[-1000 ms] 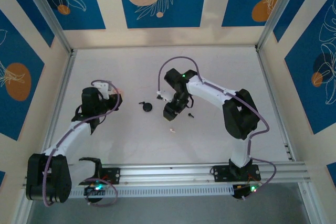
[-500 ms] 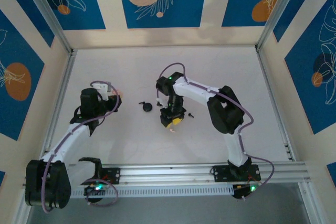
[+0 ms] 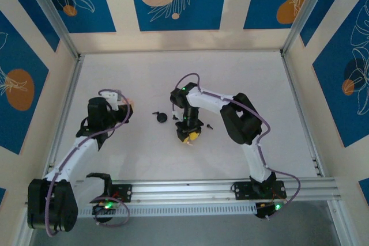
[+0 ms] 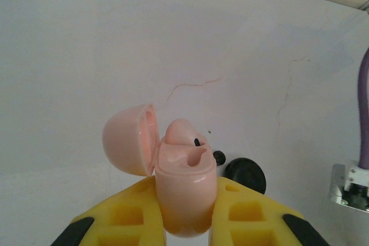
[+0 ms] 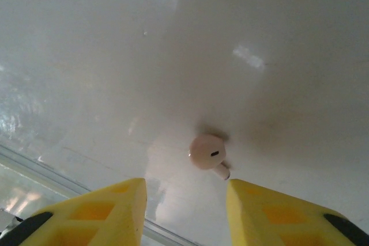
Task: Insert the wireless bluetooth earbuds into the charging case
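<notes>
The charging case (image 4: 185,182) is pale pink, not black. My left gripper (image 4: 185,208) is shut on it and holds it upright, its lid (image 4: 128,140) swung open to the left. One pink earbud (image 4: 181,131) sits in a slot of the case. The other pink earbud (image 5: 207,152) lies on the white table, just beyond the gap of my right gripper (image 5: 185,197), which is open and empty. From above, the left gripper (image 3: 125,108) is at the left and the right gripper (image 3: 189,136) points down at the table's middle.
A round black puck (image 3: 162,117) lies between the two arms, with tiny black bits (image 3: 210,125) scattered near it; the puck (image 4: 245,175) also shows behind the case. The table (image 3: 242,84) is white, walled by a metal frame.
My right arm swung toward the near edge and lowered, so its open fingers now stand over the loose pink earbud. The left arm kept still with the case.
</notes>
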Robot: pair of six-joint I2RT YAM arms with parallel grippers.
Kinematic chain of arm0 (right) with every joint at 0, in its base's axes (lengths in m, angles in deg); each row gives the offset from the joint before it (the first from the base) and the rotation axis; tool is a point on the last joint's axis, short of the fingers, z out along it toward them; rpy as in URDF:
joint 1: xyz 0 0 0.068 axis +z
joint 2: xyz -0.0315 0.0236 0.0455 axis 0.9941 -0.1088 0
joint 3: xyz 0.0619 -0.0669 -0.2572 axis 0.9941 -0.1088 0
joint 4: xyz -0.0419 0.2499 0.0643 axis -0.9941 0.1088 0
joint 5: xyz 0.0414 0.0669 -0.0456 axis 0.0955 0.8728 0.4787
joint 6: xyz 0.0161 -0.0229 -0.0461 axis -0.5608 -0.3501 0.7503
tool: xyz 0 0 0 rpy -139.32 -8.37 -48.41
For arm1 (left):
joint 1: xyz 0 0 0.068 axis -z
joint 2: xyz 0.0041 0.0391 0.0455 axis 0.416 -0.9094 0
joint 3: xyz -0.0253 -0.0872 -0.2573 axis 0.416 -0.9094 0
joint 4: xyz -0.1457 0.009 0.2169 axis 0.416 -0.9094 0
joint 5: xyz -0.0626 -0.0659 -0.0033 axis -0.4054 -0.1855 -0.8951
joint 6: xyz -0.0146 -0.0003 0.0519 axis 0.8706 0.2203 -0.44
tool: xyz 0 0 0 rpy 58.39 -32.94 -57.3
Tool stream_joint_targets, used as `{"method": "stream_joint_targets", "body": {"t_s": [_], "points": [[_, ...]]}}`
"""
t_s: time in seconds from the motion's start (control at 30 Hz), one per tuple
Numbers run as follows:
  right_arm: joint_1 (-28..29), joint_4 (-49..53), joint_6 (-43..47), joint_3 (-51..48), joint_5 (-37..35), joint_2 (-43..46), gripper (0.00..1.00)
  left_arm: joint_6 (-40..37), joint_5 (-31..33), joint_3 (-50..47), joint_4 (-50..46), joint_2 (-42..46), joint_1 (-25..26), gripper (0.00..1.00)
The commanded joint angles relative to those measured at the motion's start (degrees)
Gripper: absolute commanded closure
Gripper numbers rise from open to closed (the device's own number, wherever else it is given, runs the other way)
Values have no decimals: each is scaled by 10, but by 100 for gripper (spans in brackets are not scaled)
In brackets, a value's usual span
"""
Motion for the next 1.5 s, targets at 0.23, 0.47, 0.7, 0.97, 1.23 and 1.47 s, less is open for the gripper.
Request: {"method": "stream_joint_targets", "body": {"t_s": [0.23, 0.47, 0.7, 0.97, 1.23, 1.47], "points": [[4, -16, -25, -22, -8, -22, 65, -6, 8, -3, -11, 19, 5, 86], [6, -26, -53, -34, -21, -22, 65, -5, 9, -5, -13, 25, 5, 86], [6, -56, -87, -36, -19, -21, 69, -6, 7, -7, -15, 28, 5, 86], [1, -79, -111, -46, -24, -12, 76, -9, 9, -9, -16, 30, 5, 86], [-22, -159, -155, -112, 0, 55, 81, -12, -3, -11, 3, 27, 16, 86], [-48, -262, -200, -199, 5, 150, 81, -27, -18, -24, 74, 8, 67, 87]]}}
